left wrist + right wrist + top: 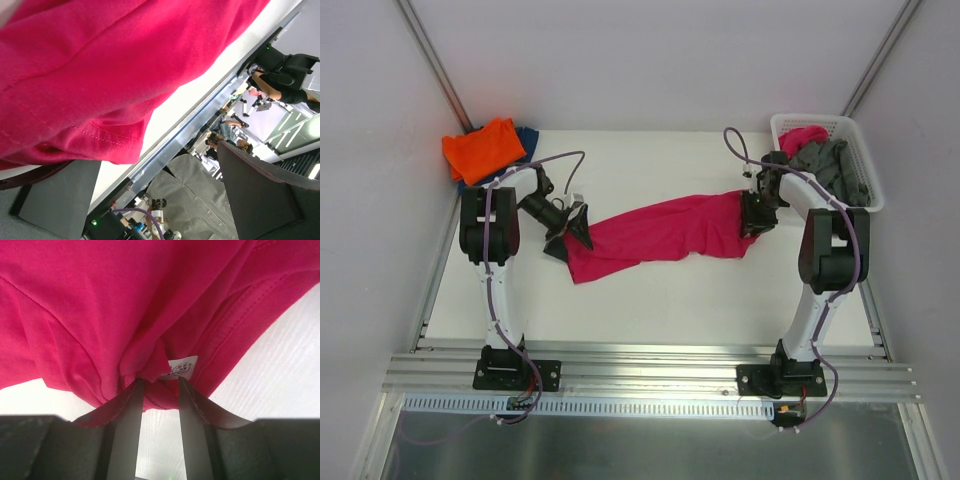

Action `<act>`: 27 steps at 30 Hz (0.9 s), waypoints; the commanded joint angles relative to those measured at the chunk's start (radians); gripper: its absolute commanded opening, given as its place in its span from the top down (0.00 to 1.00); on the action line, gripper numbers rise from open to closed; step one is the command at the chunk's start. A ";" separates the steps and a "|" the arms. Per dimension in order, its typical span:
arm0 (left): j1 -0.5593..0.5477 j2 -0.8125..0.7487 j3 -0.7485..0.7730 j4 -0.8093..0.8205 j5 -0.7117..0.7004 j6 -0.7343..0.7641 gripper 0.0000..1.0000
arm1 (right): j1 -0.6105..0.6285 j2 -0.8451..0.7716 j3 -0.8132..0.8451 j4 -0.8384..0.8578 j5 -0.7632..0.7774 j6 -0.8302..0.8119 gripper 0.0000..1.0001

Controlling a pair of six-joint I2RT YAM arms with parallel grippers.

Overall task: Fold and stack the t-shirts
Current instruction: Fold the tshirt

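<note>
A large magenta t-shirt (650, 232) lies stretched across the middle of the table between both arms. My left gripper (570, 232) is at its left end, open, with the cloth's hem (100, 150) draped near one finger (50, 195) and nothing pinched. My right gripper (756, 213) is at the shirt's right end, with its jaws part open at the bunched collar (150, 365) next to the white label (182, 367). A folded orange t-shirt (483, 148) rests on a dark blue one (528, 137) at the back left corner.
A white lattice basket (810, 119) stands at the back right, holding grey shirts (830, 165) and a pink cloth (802, 137). Grey walls close in the table on both sides. A metal rail (650, 370) runs along the near edge.
</note>
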 commanded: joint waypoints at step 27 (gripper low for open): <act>0.230 -0.142 -0.051 -0.117 -0.163 0.050 1.00 | -0.084 -0.047 0.022 0.001 0.056 -0.012 0.99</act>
